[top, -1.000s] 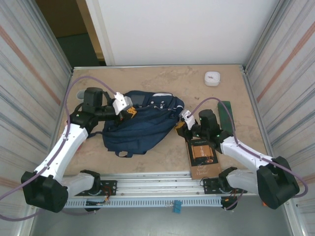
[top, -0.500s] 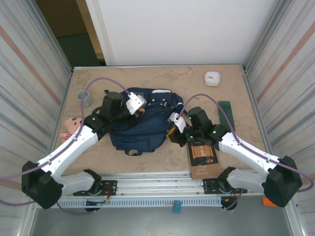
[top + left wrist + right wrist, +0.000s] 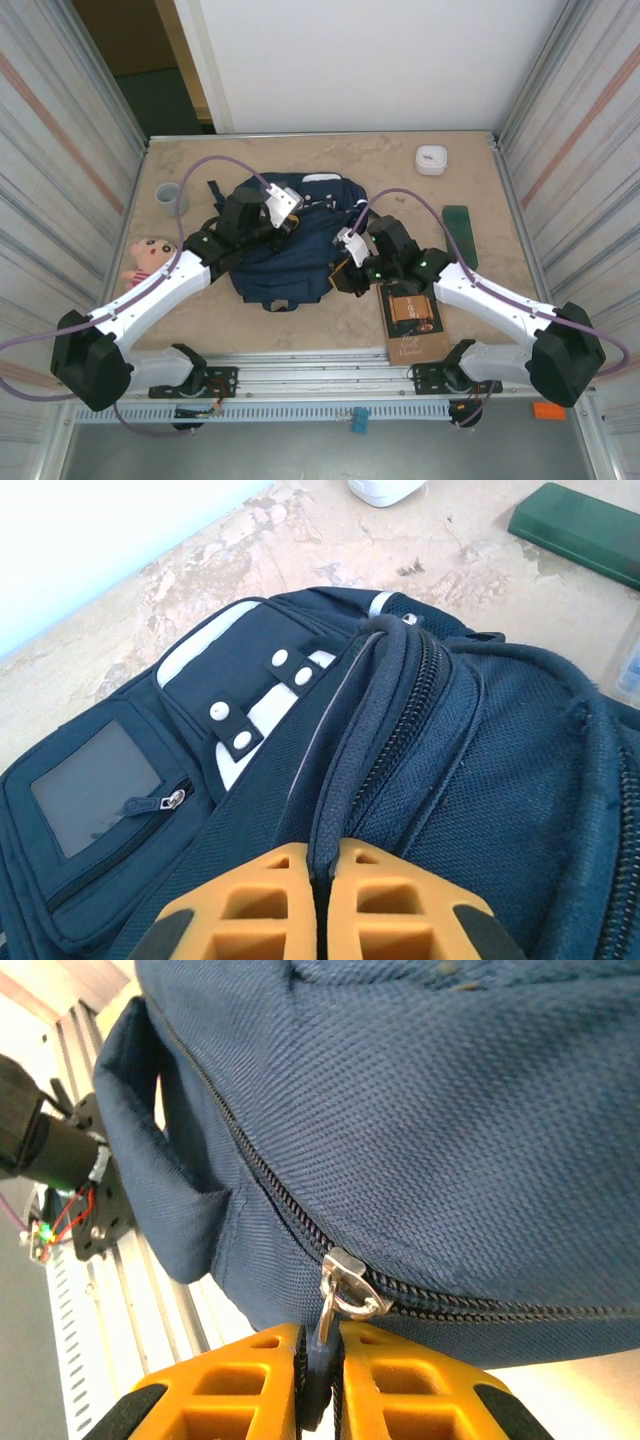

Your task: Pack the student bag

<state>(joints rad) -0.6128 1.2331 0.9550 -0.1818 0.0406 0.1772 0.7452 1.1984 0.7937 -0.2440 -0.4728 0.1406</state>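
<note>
Navy woven fabric defines the student bag (image 3: 285, 262), which lies at the centre of the table (image 3: 480, 180). From the overhead camera, my two arms meet it from 9 and 3 o'clock.

1. Left tool (image 3: 322, 872): the fingers are pressed together on a fold of the bag's fabric beside a zipper. I judge this to be the anchor grip.
2. Right tool (image 3: 318, 1365): the fingers are nearly closed, pinching the dark tab that hangs from the metal zipper slider (image 3: 345, 1290) on the bag's side seam.
3. Step in hand, as I judge it: run the slider along the zipper track (image 3: 262, 1175) to open a compartment.

Procedure:
- Pull the tab in line with the track, not away from the fabric. A sideways pull may jam the slider or slip the thin tab out of the pinch.
- Tension the held fold opposite to the pull so the teeth lie straight.
- Follow the curve at the corner.

The brown book (image 3: 410, 318) waits at 4 o'clock of the bag and the green case (image 3: 460, 228) at 3 o'clock.
</note>
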